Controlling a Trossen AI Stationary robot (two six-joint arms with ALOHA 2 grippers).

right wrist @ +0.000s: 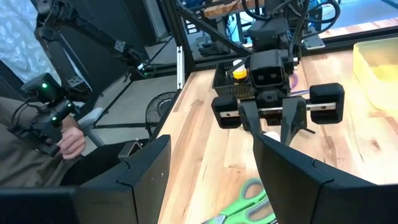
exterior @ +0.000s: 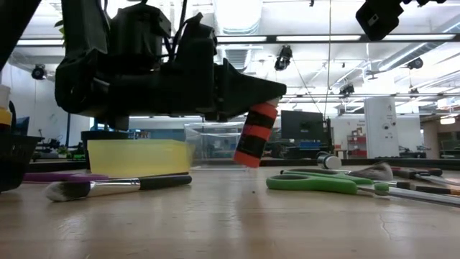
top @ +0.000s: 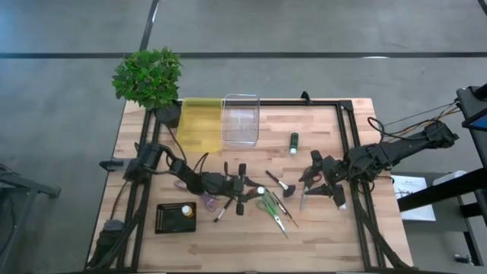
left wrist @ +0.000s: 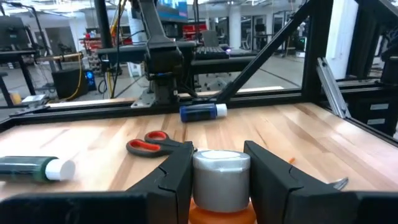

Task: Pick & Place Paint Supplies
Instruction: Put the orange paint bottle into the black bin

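no readable text, labels, brands, numbers or signs anywhere, sheet of paper (top: 412, 196) beside the desk (top: 327, 236) carries print too small to read

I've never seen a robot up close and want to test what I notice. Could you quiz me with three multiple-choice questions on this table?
1. Where is the clear bin?
A. Beside the yellow bin
B. In the black tray
C. Under the scissors

2. What colour is the bottle in the left claw?
A. Blue
B. Orange
C. Purple

3. How is the right claw?
A. Shut on a brush
B. Shut on scissors
C. Open and empty

Answers:
1. A: the clear bin stands next to the yellow bin at the table's far edge.
2. B: the left claw clamps an orange bottle, held off the table.
3. C: the right claw has its fingers apart with nothing between them.
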